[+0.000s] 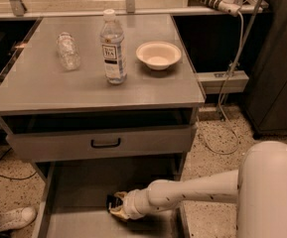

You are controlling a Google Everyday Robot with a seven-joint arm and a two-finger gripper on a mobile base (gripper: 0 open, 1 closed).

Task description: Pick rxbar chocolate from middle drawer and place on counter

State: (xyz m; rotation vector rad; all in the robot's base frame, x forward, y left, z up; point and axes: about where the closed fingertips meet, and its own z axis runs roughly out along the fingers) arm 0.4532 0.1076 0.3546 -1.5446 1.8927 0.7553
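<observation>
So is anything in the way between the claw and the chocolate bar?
No, nothing visible. The claw is right at the rxbar chocolate, down in the open middle drawer.

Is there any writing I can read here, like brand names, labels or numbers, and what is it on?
No text here is legible.
Upright water bottle: white label with dark print, too blurred to read.
rxbar chocolate, at the robot's hand in the open middle drawer: dark wrapper, lettering too small to read.
Lying bottle, bowl, closed drawer front: no text seen.
</observation>
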